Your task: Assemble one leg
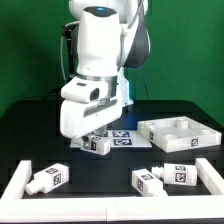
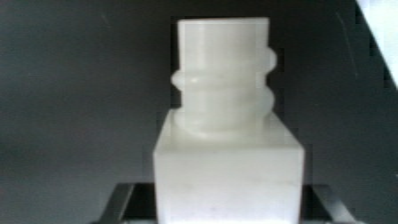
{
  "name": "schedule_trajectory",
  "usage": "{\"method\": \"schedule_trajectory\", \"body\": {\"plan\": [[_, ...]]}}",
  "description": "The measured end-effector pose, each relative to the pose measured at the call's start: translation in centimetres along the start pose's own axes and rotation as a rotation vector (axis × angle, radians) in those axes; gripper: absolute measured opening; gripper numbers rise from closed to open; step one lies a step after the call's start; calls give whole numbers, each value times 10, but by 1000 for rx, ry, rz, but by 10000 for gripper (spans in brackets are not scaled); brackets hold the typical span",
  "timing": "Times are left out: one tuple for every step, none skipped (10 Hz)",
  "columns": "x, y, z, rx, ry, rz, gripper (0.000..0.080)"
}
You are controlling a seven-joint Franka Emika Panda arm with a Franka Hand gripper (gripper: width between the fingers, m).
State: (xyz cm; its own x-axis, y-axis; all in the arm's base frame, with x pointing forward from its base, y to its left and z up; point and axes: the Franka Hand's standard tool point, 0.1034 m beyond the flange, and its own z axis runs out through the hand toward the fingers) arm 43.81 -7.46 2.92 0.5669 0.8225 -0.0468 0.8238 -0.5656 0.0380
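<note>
My gripper is down at the table's middle and shut on a leg, a small white peg with tags on its blocky end. In the wrist view the leg fills the centre. Its square block sits between my two dark fingers and its narrower round stub points away from the wrist. The leg is at or just above the black tabletop. Three other legs lie near the front: one at the exterior view's left and two at its right.
The large white square tray-like part lies at the exterior view's right. The marker board lies just behind my gripper. A white raised border runs round the table's front and sides.
</note>
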Motion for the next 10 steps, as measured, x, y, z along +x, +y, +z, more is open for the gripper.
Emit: {"method": "schedule_trajectory", "body": {"plan": [[0,-3,1,-1,2,13,281],[-3,-21,7,6,7,49,281],[-18,-38,14,29,-3,68,281],[-42,-54,22,52,-18,105,281],[-56,-59,24,58,-22,122,281],[-61,-59,24,47,-12,118,281],[-61,-59,24,47,-13,118,281],[-61,-59,24,47,-13,116,281],[-61,-59,24,47,-13,116,281],[-61,-59,24,47,-13,116,359]]}}
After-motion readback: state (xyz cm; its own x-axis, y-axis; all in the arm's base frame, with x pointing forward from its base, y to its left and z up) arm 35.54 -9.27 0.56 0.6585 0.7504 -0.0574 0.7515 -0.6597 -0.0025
